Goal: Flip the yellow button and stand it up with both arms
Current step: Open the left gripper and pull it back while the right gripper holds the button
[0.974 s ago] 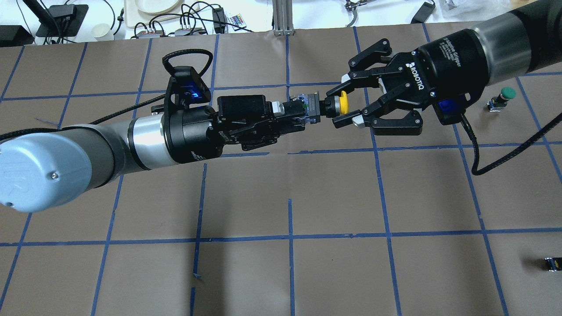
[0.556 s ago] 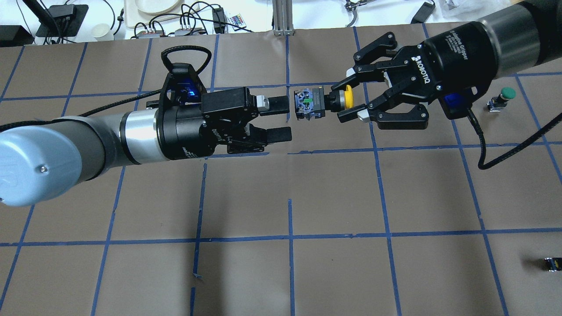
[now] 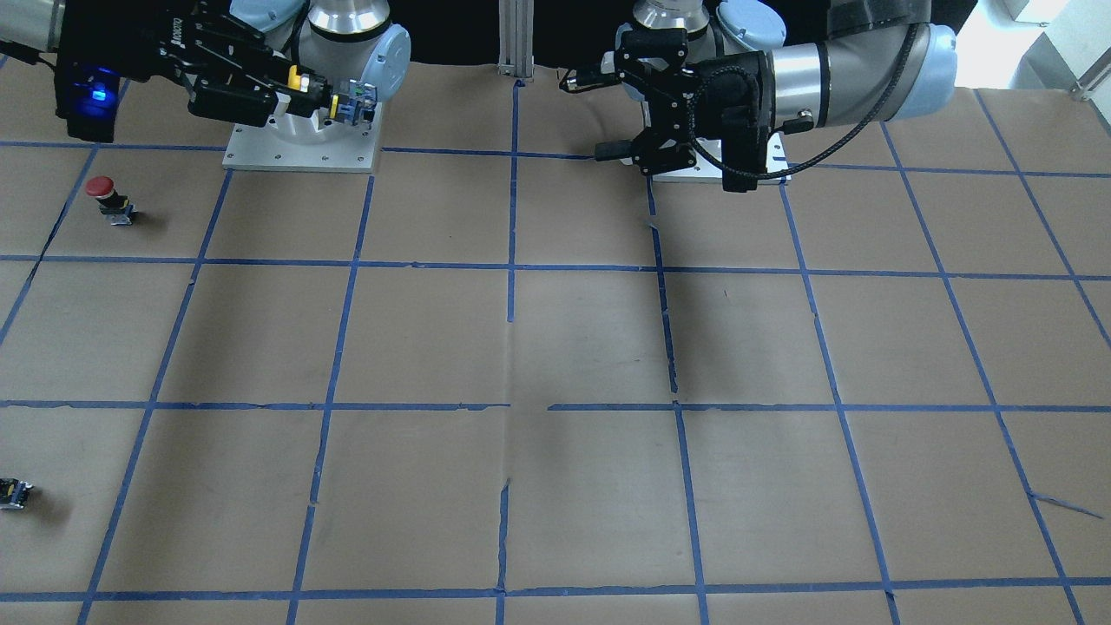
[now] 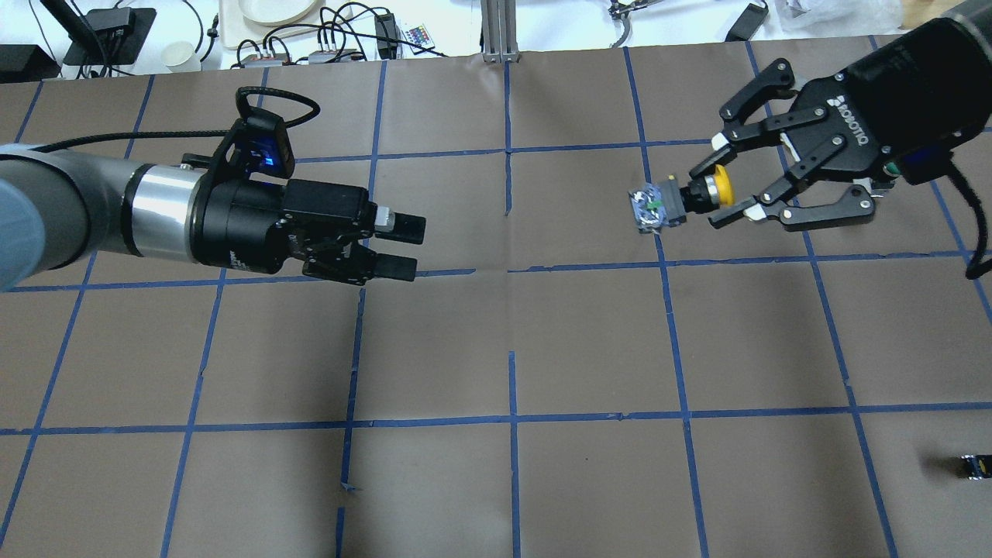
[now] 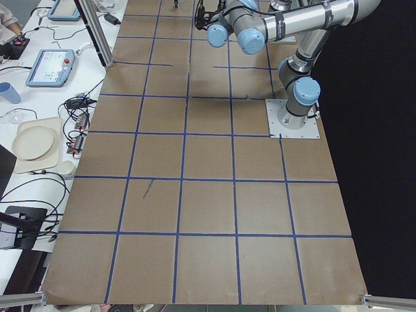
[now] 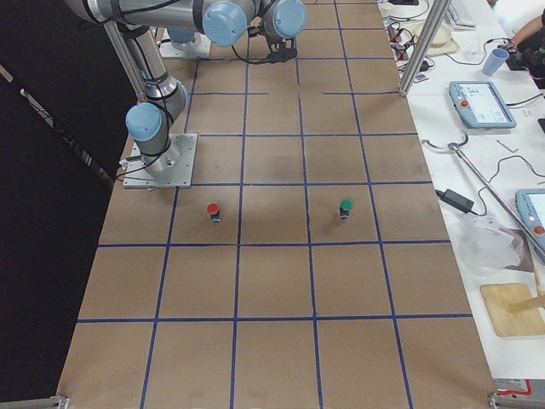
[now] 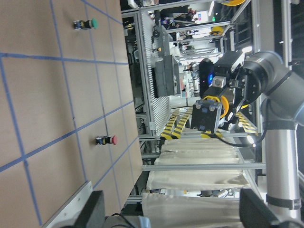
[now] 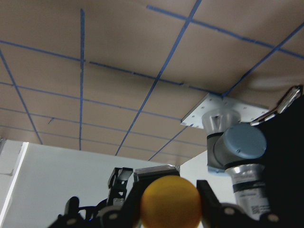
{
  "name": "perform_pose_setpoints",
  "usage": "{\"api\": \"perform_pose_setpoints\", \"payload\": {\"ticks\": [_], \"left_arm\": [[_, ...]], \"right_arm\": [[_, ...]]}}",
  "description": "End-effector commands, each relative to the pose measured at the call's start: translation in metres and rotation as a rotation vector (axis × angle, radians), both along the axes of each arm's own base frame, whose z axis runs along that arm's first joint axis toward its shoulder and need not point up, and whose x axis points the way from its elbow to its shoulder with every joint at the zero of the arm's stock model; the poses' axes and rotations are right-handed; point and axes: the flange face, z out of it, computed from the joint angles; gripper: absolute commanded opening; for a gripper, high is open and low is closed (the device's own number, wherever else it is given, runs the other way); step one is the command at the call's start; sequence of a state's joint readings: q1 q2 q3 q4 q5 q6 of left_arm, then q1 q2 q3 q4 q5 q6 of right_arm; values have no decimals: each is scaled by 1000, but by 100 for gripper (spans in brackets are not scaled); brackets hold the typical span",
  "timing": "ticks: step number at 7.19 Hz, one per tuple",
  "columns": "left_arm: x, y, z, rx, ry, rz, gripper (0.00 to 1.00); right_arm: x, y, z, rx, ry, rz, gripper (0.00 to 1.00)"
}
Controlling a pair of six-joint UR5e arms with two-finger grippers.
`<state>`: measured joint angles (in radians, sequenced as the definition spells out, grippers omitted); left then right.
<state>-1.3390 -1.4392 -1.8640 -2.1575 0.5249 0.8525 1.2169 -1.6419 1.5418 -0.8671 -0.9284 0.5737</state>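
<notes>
The yellow button (image 4: pixel 701 194) hangs in the air on its side, yellow cap (image 4: pixel 722 186) toward the right wrist and contact block (image 4: pixel 655 208) pointing left. My right gripper (image 4: pixel 707 195) is shut on its neck just below the cap. It also shows in the front view (image 3: pixel 347 102) and the left wrist view (image 7: pixel 209 111), and its cap fills the bottom of the right wrist view (image 8: pixel 171 202). My left gripper (image 4: pixel 403 246) is open and empty, well to the left of the button and above the table.
A red-capped button (image 3: pixel 106 193) and a green-capped button (image 6: pixel 345 208) stand on the brown paper on the robot's right side. The small black block (image 4: pixel 975 466) at the top view's right edge is the red-capped button's body. Cables and dishes sit beyond the far edge.
My left gripper opened, let go of the button's contact block and drew back to the left. My right gripper carried the button to the right, away from it.
</notes>
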Motion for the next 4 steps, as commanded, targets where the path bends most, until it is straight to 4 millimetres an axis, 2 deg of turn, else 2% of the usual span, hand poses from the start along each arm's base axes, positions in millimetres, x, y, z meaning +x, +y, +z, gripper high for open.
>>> {"api": "perform_pose_setpoints", "payload": {"ticks": [1, 2, 3, 4], "left_arm": [[30, -32, 9, 89, -322, 30, 100], [34, -44, 10, 103, -405, 51, 100], [37, -60, 19, 100, -487, 93, 100], [26, -71, 23, 124, -600, 97, 100]], "right_arm": [[-40, 0, -9, -158, 303, 368, 5], [-59, -5, -13, -216, 431, 531, 6], [-66, -12, -21, -265, 449, 637, 6], [-86, -30, -47, -255, 560, 723, 6]]}}
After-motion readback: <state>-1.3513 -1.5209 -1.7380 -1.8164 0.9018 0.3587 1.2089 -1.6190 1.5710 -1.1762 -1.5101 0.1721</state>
